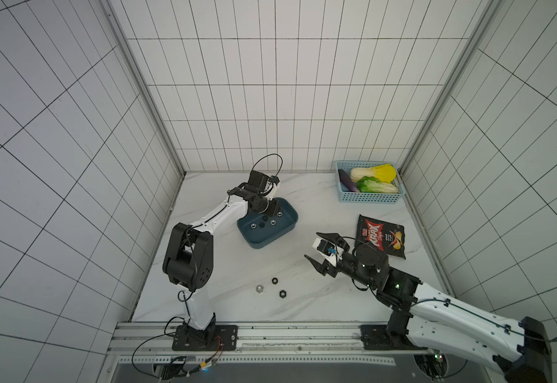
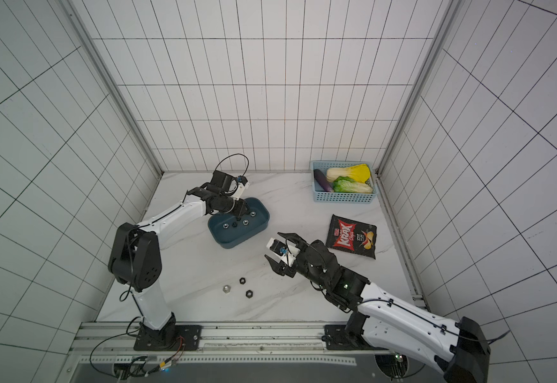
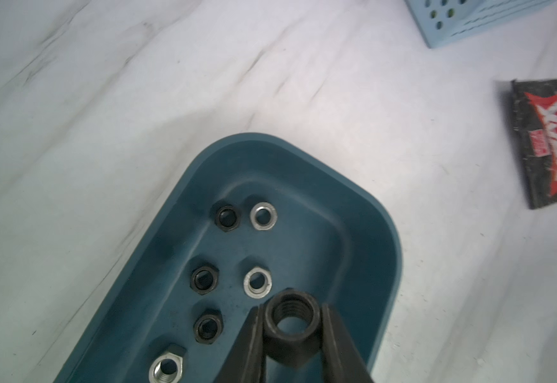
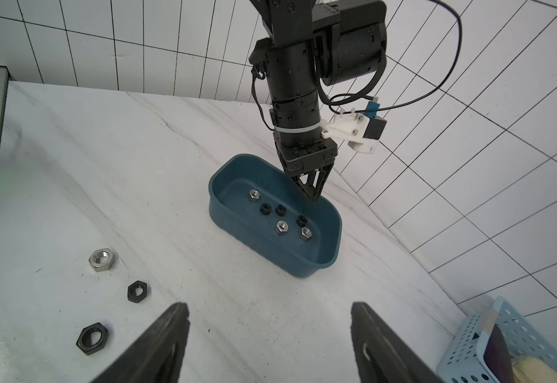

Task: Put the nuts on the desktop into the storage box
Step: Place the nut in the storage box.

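Across the white marble worktop [image 1: 303,298], three nuts [image 1: 274,280] are lying loose, well apart from the storage box [image 3: 370,238]. The left claw [image 4: 313,195] is pinching a black nut [image 3: 292,335] above the box; opening lower down avoids a bounce. The right claw [image 4: 268,306] is standing wide, empty.

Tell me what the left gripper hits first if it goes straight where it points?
Probably the storage box floor, close to one long wall. The black nut pinched in the left gripper's fingers would touch first, though depth is unclear.

The storage box [image 3: 373,252] looks matt plastic; the nuts [image 3: 247,284] shiny or black metal.
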Robot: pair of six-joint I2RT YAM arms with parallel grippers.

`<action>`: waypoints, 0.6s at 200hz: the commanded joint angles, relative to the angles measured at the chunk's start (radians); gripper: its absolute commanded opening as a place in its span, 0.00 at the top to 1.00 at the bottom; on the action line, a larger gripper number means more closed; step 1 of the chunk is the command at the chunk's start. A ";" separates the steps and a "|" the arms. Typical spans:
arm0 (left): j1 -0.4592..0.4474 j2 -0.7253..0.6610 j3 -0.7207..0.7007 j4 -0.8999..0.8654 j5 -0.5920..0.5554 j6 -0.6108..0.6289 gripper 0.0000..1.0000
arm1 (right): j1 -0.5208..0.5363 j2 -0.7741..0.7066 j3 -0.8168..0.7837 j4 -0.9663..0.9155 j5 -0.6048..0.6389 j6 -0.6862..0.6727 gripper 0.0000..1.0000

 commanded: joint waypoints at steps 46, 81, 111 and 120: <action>-0.003 0.099 -0.071 0.230 -0.169 -0.145 0.89 | 0.002 0.042 0.038 -0.040 0.042 0.026 0.21; -0.004 0.162 -0.041 0.226 -0.185 -0.171 0.89 | 0.002 0.056 0.058 -0.059 0.047 0.019 0.21; -0.004 0.187 -0.038 0.228 -0.181 -0.183 0.87 | 0.002 0.049 0.066 -0.076 0.057 0.016 0.21; -0.004 0.198 -0.035 0.233 -0.184 -0.186 0.86 | 0.002 0.045 0.066 -0.078 0.059 0.016 0.21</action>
